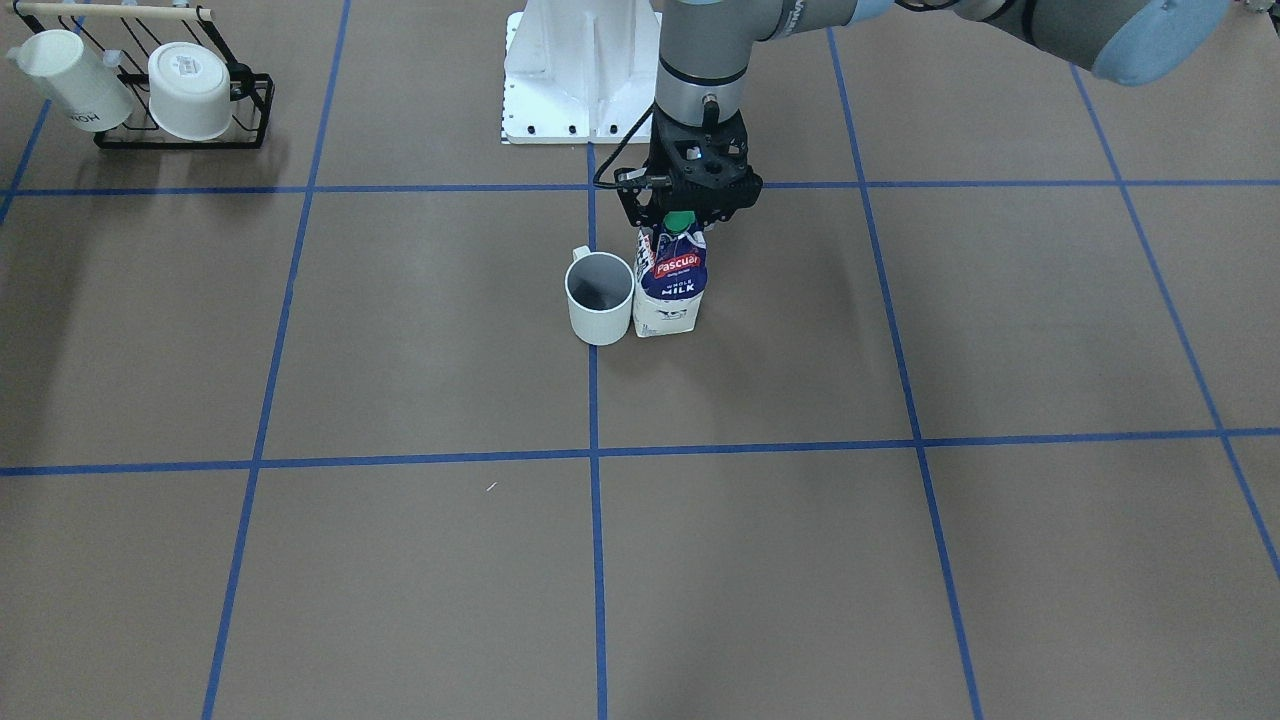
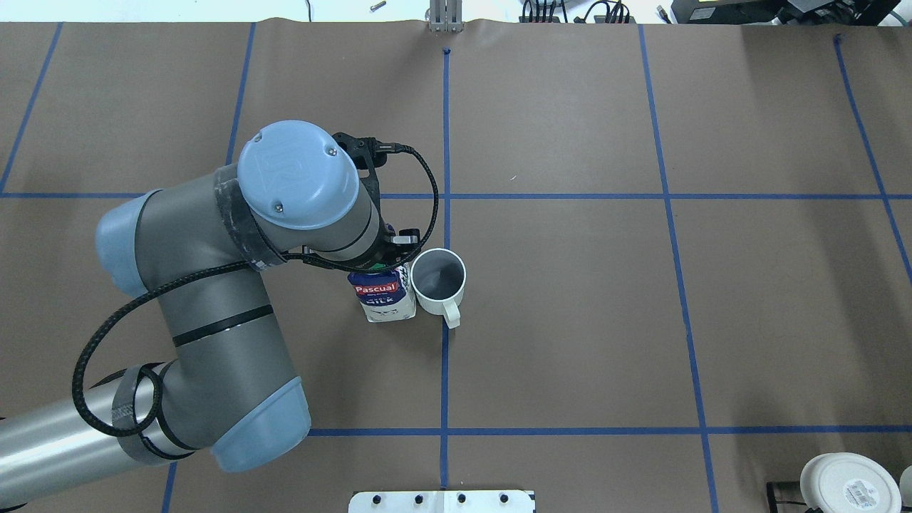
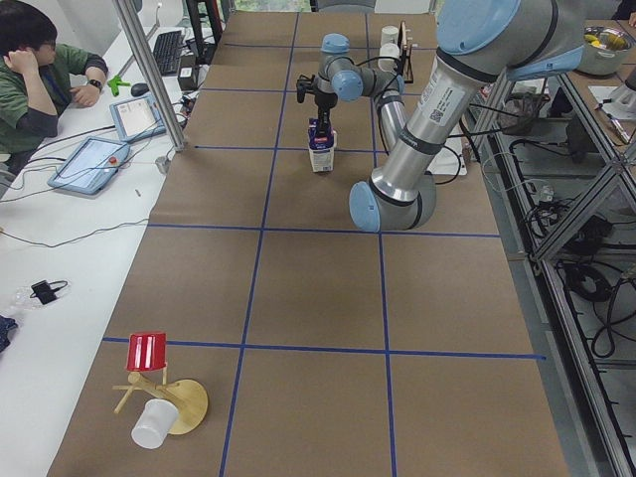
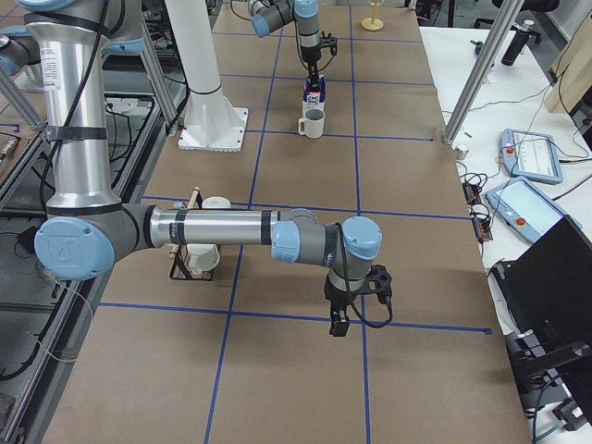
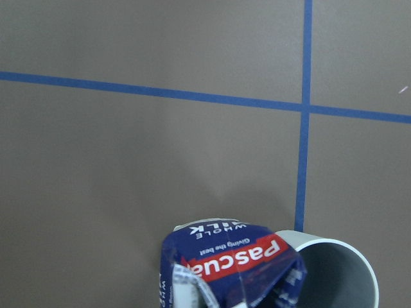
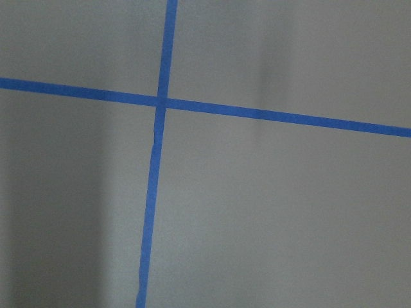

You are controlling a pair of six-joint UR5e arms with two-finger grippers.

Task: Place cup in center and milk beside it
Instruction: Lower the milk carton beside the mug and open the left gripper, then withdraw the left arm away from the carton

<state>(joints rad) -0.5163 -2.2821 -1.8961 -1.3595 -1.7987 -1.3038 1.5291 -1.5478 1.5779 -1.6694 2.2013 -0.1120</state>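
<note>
The plain white cup point(image 1: 600, 300) stands upright on the blue tape line point(image 1: 594, 400) in the middle of the brown surface, its handle toward the robot. The milk carton point(image 1: 670, 290) stands upright right beside it, touching or nearly touching, on the robot's left side. My left gripper point(image 1: 683, 222) reaches down over the carton's top and is shut on it around the green cap point(image 1: 680, 220). The left wrist view shows the carton top point(image 5: 231, 256) and the cup rim point(image 5: 337, 273). My right gripper point(image 4: 339, 324) hangs low over bare surface far off; it is open.
A black wire rack point(image 1: 250, 120) with two other white cups stands at the robot's right rear corner. The white robot base point(image 1: 580, 70) is behind the cup. A red cup point(image 3: 147, 352), a wooden stand and a tipped white cup point(image 3: 154, 422) lie at the far left end.
</note>
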